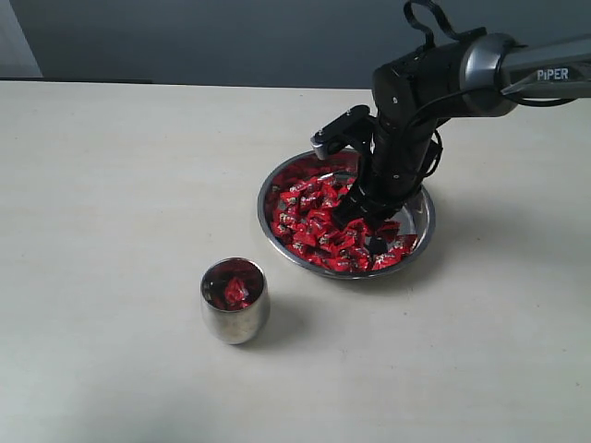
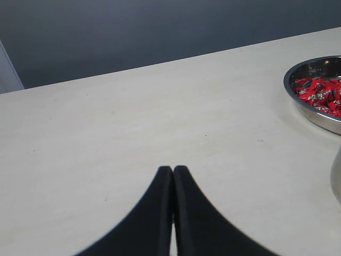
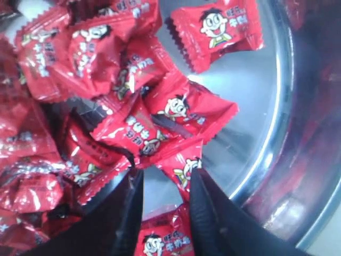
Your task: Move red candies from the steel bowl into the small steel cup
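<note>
Right of centre on the pale table (image 1: 111, 185): steel bowl (image 1: 273, 231), low rim unbroken all round, well clear of every table edge in the exterior view. Heaped over its left and near parts, red candies (image 1: 309, 221); bare steel on the far-right side. Near-left of bowl and apart from it, small steel cup (image 1: 235, 318), upright, a few red sweets already inside. Broad stretch of tabletop from cup out to the left side of the exterior view.

Reaching in from upper right, right arm (image 1: 517, 69), wrist bent steeply down, right gripper (image 1: 367, 229) nose-down among the sweets at the bowl's near-right part. Seen from the right wrist: fingers (image 3: 200, 213) parted, tips low over the bowl floor, close to the inner wall; corner of one wrapper between them, bare steel also showing in the gap; no squeeze seen.

Held up over the table, well apart from the bowl, left gripper (image 2: 172, 170): fingers pressed together, holding nothing.
</note>
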